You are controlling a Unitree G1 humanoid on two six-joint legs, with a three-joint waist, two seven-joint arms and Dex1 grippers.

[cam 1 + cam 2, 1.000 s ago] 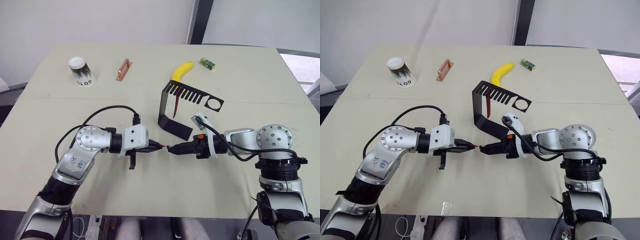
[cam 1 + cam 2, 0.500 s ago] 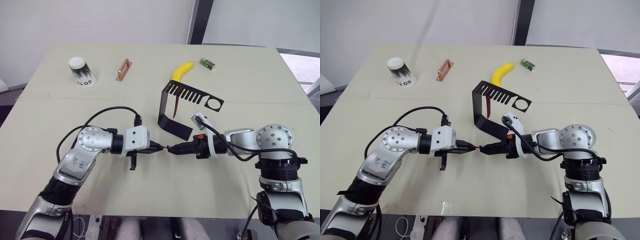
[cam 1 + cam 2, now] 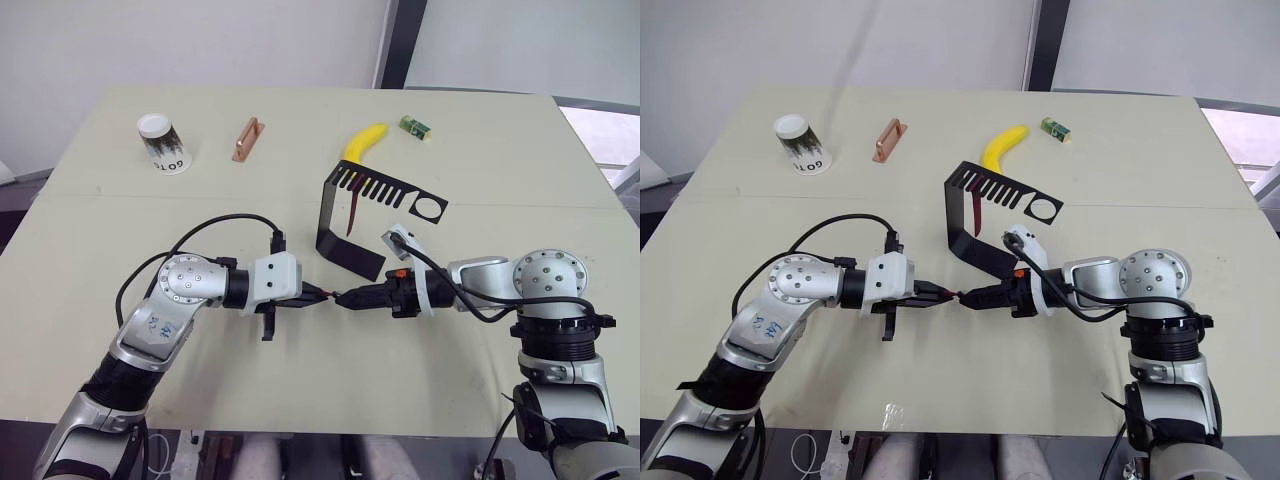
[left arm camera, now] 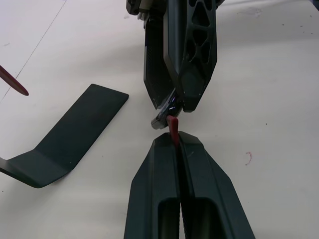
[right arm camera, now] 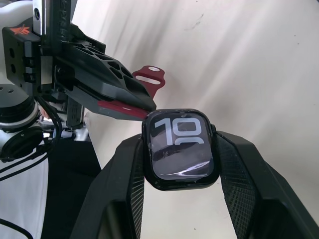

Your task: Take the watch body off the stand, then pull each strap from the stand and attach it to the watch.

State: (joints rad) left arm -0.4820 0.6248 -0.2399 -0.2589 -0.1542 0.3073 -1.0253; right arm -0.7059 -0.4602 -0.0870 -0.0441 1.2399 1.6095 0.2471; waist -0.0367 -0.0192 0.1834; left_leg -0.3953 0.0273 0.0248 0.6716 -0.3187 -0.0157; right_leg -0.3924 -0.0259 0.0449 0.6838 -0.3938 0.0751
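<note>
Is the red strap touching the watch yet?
Touching. In the left wrist view the strap, pinched by the left gripper, meets the watch body held by the right gripper.

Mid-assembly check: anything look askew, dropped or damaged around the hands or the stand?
Nothing stands out. The right hand grips the watch body squarely, the left hand pinches one strap at its edge, and the other strap hangs from the upright stand.

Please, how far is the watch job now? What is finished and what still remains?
Done: the watch body is off the stand, clamped in the right gripper. In hand: the left gripper pinches one strap and holds its end at the case edge. Left: seating it, then the second strap, hanging from the stand.
</note>
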